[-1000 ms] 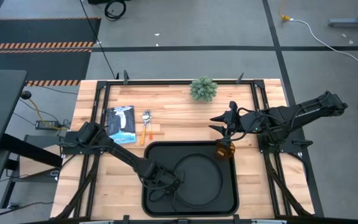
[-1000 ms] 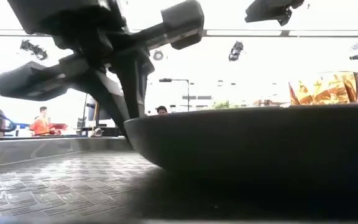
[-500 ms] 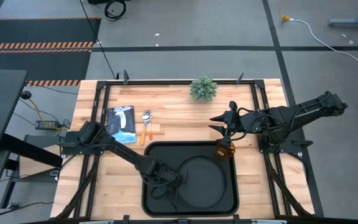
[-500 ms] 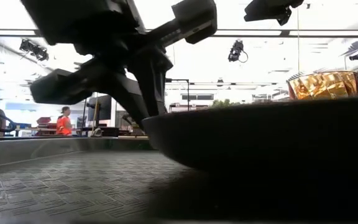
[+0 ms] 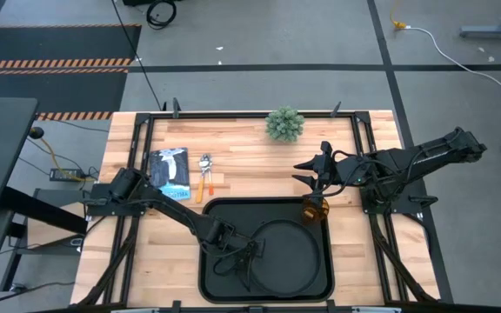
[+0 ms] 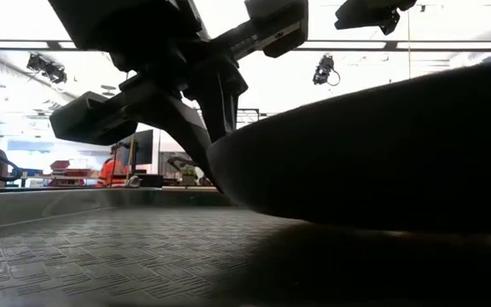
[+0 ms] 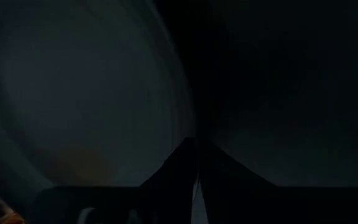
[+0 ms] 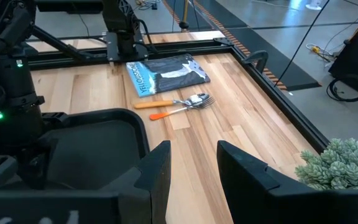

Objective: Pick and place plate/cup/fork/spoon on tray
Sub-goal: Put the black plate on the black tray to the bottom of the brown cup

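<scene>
The round black plate [image 5: 290, 252] is inside the black tray [image 5: 211, 210], and my left gripper [image 5: 243, 255] is shut on its left rim. In the low view the plate [image 6: 382, 162] fills the right half and hides the cup. The amber cup [image 5: 314, 208] stands in the tray's far right corner. The fork and the spoon [image 5: 204, 176] lie side by side on the wood, beyond the tray's far left corner. My right gripper [image 5: 300, 172] hovers open and empty over the table, just beyond the cup. My left gripper pinches the plate's left rim [image 6: 222, 158] between its two fingers, slanting down from the tray's left side. In the low view the plate's rim slopes up from the fingers, and a shadow lies under its base. The shut fingers [image 7: 194, 168] hide the contact in the wrist view.
A blue book [image 5: 170, 172] lies left of the cutlery. A green plant [image 5: 284, 123] stands at the table's far edge. The tray's ribbed floor [image 6: 83, 247] left of the plate is bare. People move in the room behind.
My left gripper has moved toward the table's right and slightly nearer edge, still shut on the plate's rim. The plate has moved with it across the tray. In the low view it now looms larger, its rim slopes more steeply, and it covers the cup.
</scene>
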